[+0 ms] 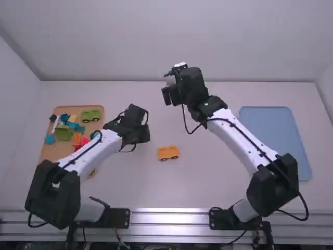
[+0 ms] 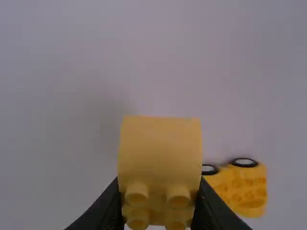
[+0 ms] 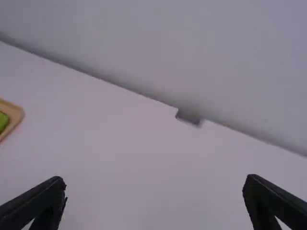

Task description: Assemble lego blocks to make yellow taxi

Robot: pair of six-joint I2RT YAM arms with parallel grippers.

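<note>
Landmark: yellow wheeled base (image 1: 168, 152), on the bench (image 1: 208, 182). Left pincer (image 1: 140, 134) is left of the base and slightly beyond it, fingers closed on a yellow studded block (image 2: 159, 148). Right pincer (image 1: 169, 86) is spread and unloaded, well beyond the base. Tan tray (image 1: 51, 151) of mixed blocks lies well left of it; blue tray (image 1: 274, 138), well right.

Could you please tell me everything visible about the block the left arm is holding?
The yellow block looks like smooth plastic, with a broad plain face and four round studs, two by two, pointing towards the left wrist camera. The left end effector pinches it from both sides, apparently above the white table, near the wheeled piece.
</note>
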